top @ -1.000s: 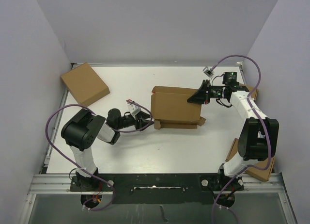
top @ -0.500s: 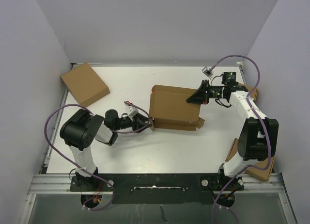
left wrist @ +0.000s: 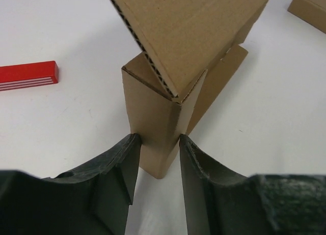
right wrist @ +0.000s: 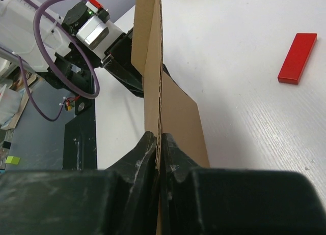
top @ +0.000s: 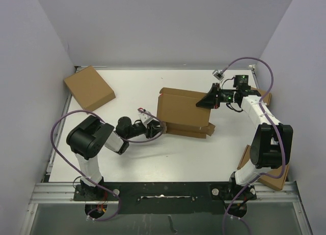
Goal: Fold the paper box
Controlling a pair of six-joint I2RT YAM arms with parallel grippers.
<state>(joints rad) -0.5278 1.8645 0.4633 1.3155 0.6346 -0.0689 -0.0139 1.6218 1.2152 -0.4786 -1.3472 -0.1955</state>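
The paper box (top: 183, 113) sits in the middle of the white table (top: 153, 158) in the top view, and its long side runs from left to right. It is plain brown cardboard, thin and stiff, with wavy ribs on the cut edges. One big flap stands up and leans over. The left gripper (left wrist: 158, 143) is at the box's lower left corner. Its black fingers (left wrist: 119, 166) are partly closed, one on each side of a folded, upright corner piece, and they seem to touch it. The right gripper (right wrist: 158, 143) is at the upper right edge and pinches the thin standing flap tight. The left gripper is nearer the corner that I think must be tucked next. A small red block (left wrist: 28, 75) lies apart on the table, and a finished cardboard box (top: 89, 87) rests in the upper left.
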